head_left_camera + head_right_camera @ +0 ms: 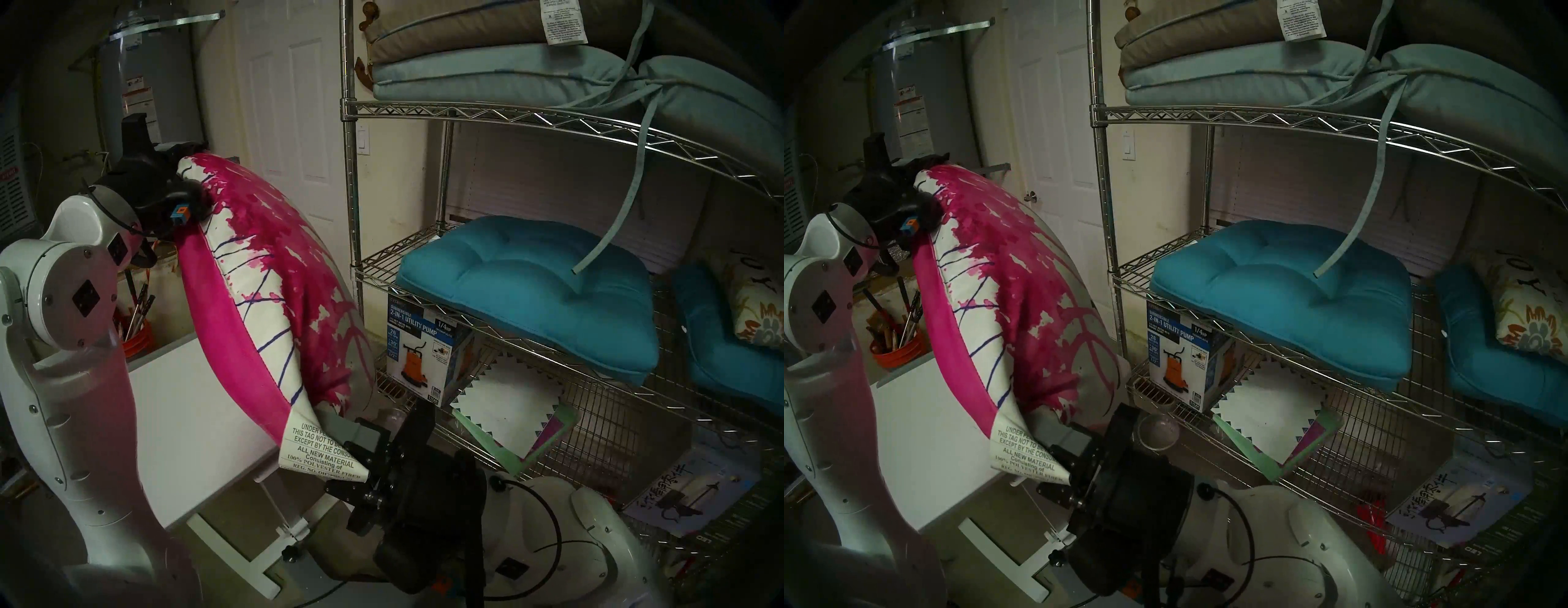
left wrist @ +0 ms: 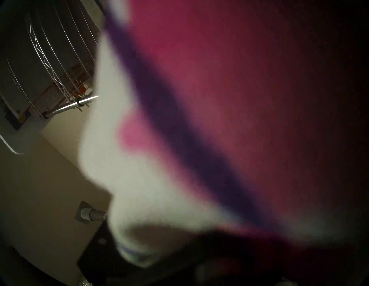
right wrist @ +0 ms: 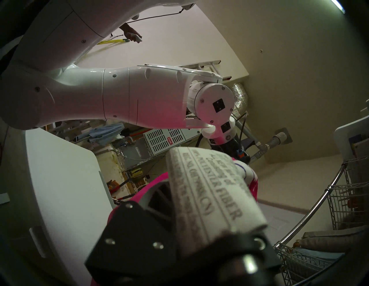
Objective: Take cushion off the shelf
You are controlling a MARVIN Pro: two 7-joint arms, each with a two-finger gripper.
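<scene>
The shelf (image 1: 500, 114), a tall chrome wire rack, fills the right half of the head views. Its upper tier carries stacked pale blue and tan pads, its middle tier a teal seat cushion (image 1: 526, 293) with a small floral pillow (image 1: 759, 305) at the far right, and its lower tier a utility pump box (image 1: 424, 344) beside some papers.

The cushion (image 1: 271, 288) is off the rack, in the air to the left of the rack's near left post, tilted on a diagonal with its splattered white and magenta face toward the rack and its solid pink back toward the left arm. It hangs over the right edge of a small white table (image 1: 191, 429).

The left gripper (image 1: 186, 199) is clamped on the cushion's upper left corner; in the left wrist view the fabric fills most of the picture, blurred. The right gripper (image 1: 339, 433) is clenched on the lower corner, where the white care tag (image 1: 318, 450) drapes over its black fingers (image 3: 155, 197).

A white panelled door and a water heater stand behind on the left, and an orange bucket of tools (image 1: 138, 335) sits beyond the table. Between the cushion's lower right edge and the rack post only a narrow gap shows.
</scene>
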